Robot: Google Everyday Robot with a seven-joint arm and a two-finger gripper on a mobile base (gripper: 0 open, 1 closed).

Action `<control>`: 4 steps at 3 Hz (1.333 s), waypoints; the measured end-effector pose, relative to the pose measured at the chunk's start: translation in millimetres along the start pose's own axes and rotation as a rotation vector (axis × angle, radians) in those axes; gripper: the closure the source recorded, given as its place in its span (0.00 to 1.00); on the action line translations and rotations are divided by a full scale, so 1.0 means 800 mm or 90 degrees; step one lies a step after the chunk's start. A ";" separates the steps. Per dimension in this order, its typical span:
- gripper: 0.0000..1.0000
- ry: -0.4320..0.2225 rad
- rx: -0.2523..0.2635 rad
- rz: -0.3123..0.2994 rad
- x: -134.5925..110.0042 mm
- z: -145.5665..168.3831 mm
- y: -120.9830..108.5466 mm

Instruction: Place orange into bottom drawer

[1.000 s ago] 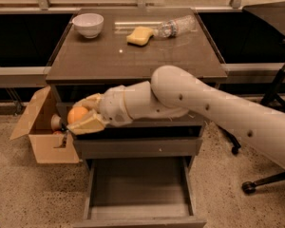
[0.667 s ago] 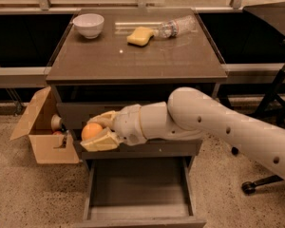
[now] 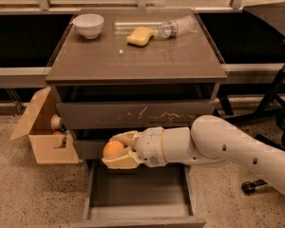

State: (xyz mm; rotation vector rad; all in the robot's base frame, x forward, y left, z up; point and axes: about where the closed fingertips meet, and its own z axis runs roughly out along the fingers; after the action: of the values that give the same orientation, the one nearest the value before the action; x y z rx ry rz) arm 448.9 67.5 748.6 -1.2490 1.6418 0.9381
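The orange (image 3: 113, 148) is a small round fruit held between the cream fingers of my gripper (image 3: 117, 150). The gripper is shut on it, in front of the narrow middle drawer at the cabinet's left side, just above the back left of the bottom drawer (image 3: 137, 194). That drawer is pulled out, with a plain grey floor and thin side walls. My white arm (image 3: 228, 146) reaches in from the right.
The cabinet top (image 3: 133, 56) carries a white bowl (image 3: 88, 25), a yellow sponge (image 3: 139, 35) and a lying clear plastic bottle (image 3: 176, 26). An open cardboard box (image 3: 42, 129) stands on the floor left of the cabinet. A chair base (image 3: 270, 113) is at the right.
My gripper with the orange has moved down and to the right, from beside the top drawer's left end to just above the open bottom drawer.
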 end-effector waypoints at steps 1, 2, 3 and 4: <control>1.00 0.030 -0.004 0.010 0.035 -0.006 -0.008; 1.00 0.091 -0.006 0.068 0.139 -0.028 -0.030; 1.00 0.127 -0.010 0.108 0.210 -0.042 -0.051; 1.00 0.146 -0.011 0.148 0.278 -0.047 -0.077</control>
State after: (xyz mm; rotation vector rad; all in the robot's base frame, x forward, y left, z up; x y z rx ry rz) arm 470.3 -55.5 551.2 -1.2327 1.9955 0.9783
